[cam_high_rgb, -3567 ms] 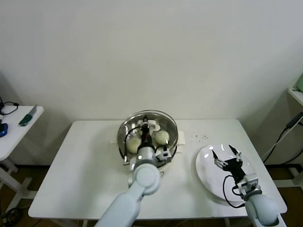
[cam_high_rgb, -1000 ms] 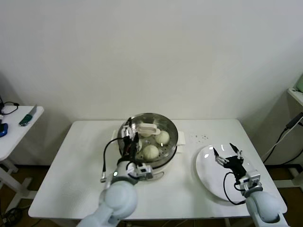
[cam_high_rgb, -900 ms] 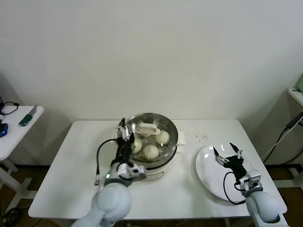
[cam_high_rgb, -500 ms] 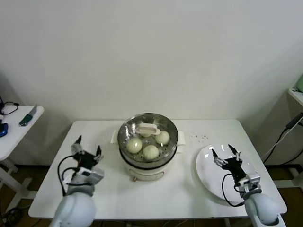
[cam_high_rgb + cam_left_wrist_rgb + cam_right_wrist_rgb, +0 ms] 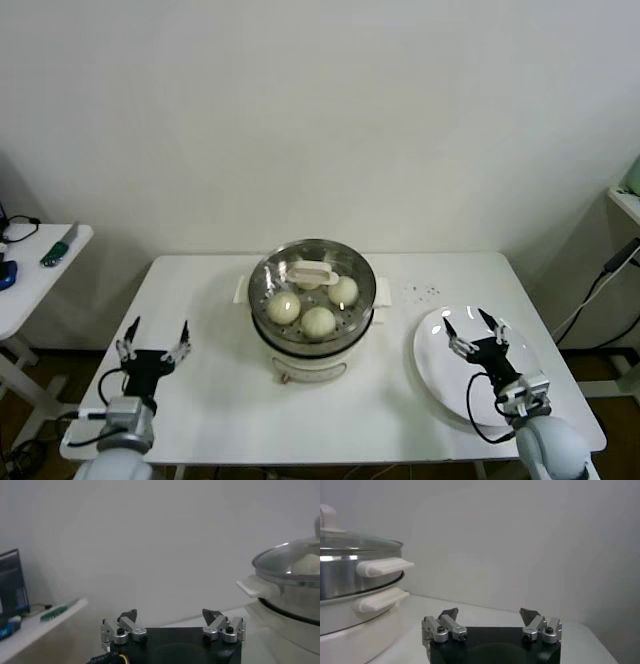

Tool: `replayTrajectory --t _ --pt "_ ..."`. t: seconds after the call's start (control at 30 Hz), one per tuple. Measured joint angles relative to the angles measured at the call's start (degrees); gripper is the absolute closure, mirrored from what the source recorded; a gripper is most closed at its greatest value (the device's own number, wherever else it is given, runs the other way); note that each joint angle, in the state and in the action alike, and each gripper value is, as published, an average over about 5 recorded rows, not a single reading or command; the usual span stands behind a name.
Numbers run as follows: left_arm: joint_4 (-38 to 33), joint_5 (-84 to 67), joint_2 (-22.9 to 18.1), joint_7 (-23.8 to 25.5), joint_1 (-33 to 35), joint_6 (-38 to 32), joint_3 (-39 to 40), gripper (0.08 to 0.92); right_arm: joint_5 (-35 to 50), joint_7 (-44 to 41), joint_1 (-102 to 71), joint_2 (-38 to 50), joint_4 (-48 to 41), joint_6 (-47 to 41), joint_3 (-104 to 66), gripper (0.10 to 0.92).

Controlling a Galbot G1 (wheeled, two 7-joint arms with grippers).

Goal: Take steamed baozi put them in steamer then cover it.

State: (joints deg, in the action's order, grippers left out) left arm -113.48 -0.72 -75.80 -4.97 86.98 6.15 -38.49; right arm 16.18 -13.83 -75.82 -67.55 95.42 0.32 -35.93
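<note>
The steamer (image 5: 362, 305) stands at the table's middle on its white pot base. The glass cover (image 5: 360, 268) with its cream handle (image 5: 313, 274) sits on it. Three baozi (image 5: 318, 320) show through the glass; a fourth is partly hidden under the handle. My left gripper (image 5: 153, 338) is open and empty at the table's front left, well apart from the steamer. My right gripper (image 5: 474, 328) is open and empty over the white plate (image 5: 440, 370). The left wrist view shows the cover (image 5: 295, 560); the right wrist view shows the steamer (image 5: 350, 575).
A small white side table (image 5: 30, 270) with a few items stands to the left. A shelf edge and cables (image 5: 610, 270) are at the far right. Small dark specks (image 5: 422, 290) lie on the table behind the plate.
My left arm let go of the cover, which now rests on the steamer, and drew back to the table's front left. The right gripper barely moved.
</note>
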Motion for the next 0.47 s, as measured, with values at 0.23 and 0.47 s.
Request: replayTrajectory --t 0.23,0.47 --pt "3.38 -4.47 -1.34 0.69 1.37 -8.12 -1.97 0.177 0.07 -0.29 -0.25 0.03 -0.13 1.27 0.38 0.203" --pt "4.57 -6.52 -1.74 1.41 2.30 -11.87 -3.24 0.177 0.03 -0.29 -0.29 0.22 0.02 1.66 0.94 0.203"
